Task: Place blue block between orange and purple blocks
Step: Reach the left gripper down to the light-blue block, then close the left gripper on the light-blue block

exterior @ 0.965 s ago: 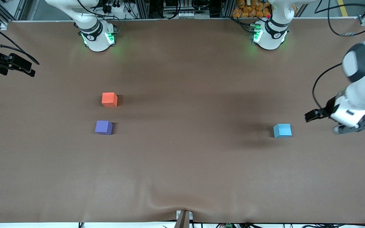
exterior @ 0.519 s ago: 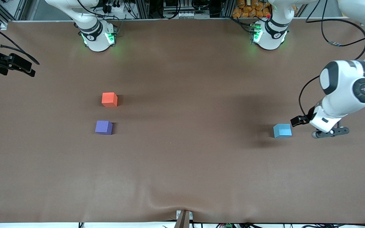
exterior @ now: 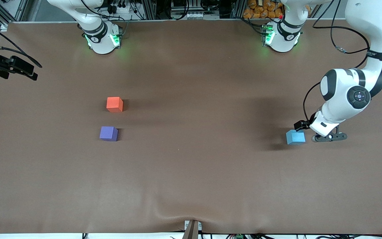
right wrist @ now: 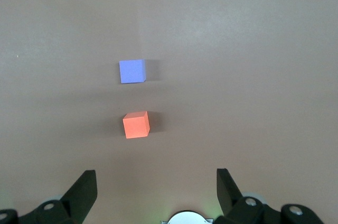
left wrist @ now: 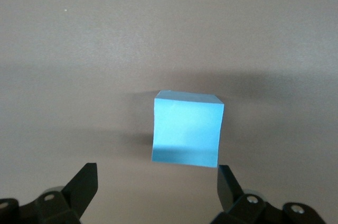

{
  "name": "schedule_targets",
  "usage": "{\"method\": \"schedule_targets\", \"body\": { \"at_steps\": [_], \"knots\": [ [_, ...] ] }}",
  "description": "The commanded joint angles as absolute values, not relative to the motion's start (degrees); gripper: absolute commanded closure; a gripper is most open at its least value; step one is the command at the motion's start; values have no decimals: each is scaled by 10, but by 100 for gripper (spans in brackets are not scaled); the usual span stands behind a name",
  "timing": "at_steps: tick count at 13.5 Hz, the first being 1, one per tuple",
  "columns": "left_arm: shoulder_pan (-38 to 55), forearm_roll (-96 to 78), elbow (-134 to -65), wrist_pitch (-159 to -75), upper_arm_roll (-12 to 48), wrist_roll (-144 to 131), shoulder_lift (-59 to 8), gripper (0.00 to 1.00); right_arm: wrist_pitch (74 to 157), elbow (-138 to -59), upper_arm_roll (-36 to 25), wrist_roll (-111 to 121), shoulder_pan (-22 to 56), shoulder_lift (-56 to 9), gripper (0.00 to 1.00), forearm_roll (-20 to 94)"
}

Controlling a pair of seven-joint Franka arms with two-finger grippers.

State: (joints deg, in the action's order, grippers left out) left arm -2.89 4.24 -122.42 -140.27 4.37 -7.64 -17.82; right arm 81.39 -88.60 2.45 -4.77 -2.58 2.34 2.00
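Sitting nearest the front camera, toward the left arm's end of the brown worktop (exterior: 191,172), is the blue block (exterior: 295,137), flat on the cloth and touched by nothing. Just beside it, over the worktop on the side toward that end, hangs the left tool (left wrist: 157,189), and the left wrist view shows its two dark fingers (left wrist: 82,184) spread wide with the blue block between them in the picture, a little ahead of the tips, nothing gripped.

Well apart, toward the right arm's end, lies the purple block (exterior: 108,133), about as near the front camera as the blue one. Slightly farther from that camera sits the orange block (exterior: 114,104), close to the purple one but not touching it, with a strip of bare cloth between the two. Both are upright and square on the surface.

Farther still, the right tool (right wrist: 157,189) waits up by its own base, fingers fully parted and empty, looking down on the orange and purple pair from above. Both arm bases stand at the farthest edge, green lights glowing.
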Motion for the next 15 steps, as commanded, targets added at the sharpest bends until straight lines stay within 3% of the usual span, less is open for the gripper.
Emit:
{"method": "schedule_targets", "body": {
  "at_steps": [1, 15],
  "knots": [
    [-29, 53, -1224, -1427, 44, -69, -191, 0, 813, -896, 23, -50, -22, 35, 0, 26],
    [-20, 52, -1199, -1488, 47, -69, -259, 2, 812, -897, 22, -50, -23, 35, 0, 26]
  ]
}}
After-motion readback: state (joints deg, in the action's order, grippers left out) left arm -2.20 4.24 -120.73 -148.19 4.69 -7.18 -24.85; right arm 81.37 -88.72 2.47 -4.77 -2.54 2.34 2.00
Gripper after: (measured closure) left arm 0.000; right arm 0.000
